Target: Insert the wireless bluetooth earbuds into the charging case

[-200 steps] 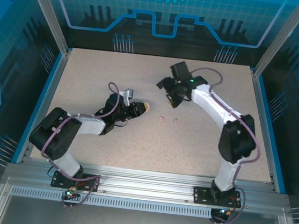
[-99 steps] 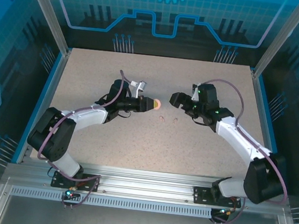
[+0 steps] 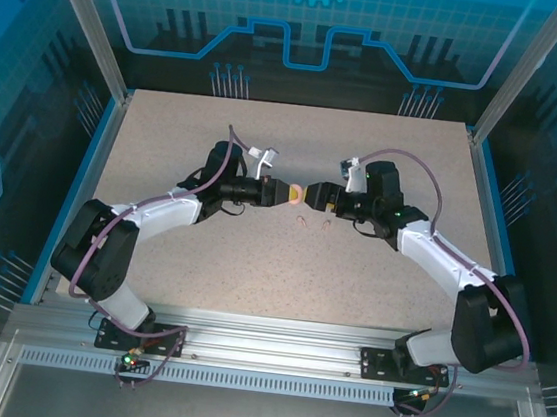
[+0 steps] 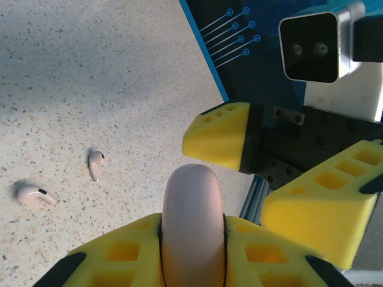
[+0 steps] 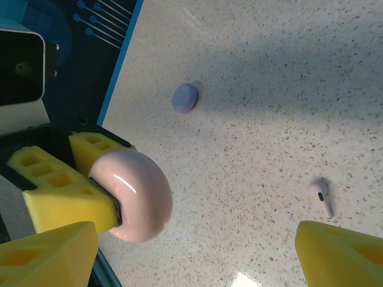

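The left fingers [image 4: 258, 258] are clamped on the edge of the pink case [image 4: 192, 221], holding it above the worktop [image 3: 218, 121] with its rounded free side toward the other arm. The right fingers [image 4: 218, 134] stand wide apart with nothing between them, just beside that free side and level with it; in the top view the 2 arms meet nose to nose over the middle of the worktop. 2 pale pink earbuds [image 4: 96, 164] lie loose on the worktop near each other, just below the meeting point, and a small purple disc [image 5: 185, 97] lies well apart from them. The case looks shut, so the step in hand is probably handing it over rather than loading it. The next move likely calls for the right fingers to close on the case's free half and take it over before the left grip lets go, since that smooth shell could slip.
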### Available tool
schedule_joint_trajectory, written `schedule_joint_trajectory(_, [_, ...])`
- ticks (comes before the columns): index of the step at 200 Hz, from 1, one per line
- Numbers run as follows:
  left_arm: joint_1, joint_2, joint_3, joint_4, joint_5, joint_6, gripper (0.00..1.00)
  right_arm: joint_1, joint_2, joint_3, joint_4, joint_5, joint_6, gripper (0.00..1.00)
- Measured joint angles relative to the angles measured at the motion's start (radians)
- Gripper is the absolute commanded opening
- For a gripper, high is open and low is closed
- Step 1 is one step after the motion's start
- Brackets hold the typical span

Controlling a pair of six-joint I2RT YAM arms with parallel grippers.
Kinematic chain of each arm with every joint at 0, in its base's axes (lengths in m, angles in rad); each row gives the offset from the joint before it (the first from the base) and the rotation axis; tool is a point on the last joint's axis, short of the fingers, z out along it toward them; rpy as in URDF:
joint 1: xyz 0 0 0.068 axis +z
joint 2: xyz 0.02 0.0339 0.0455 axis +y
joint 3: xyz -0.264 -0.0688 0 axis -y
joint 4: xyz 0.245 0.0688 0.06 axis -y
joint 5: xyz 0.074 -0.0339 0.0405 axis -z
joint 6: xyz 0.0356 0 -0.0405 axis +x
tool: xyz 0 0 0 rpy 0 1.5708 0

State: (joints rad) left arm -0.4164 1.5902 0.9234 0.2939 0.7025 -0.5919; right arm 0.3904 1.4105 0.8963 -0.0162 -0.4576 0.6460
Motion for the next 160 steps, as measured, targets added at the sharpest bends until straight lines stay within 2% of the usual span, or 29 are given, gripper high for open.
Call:
schedule_joint_trajectory(90, [0.003,0.001,0.005,-0.031,-0.004,0.000,0.00,0.009,0.080,0.002,0.046,-0.009,0.003,0.80])
schedule_joint_trajectory(133, [0.001,-0.006,0.006,-0.034,0.031,0.000,0.00,-0.040,0.171,-0.001,0.070,0.023,0.045,0.78])
schedule_joint_trajectory(160, [0.000,-0.019,0.006,-0.031,0.040,0.000,0.00,-0.051,0.161,-0.011,0.063,0.027,0.049,0.78])
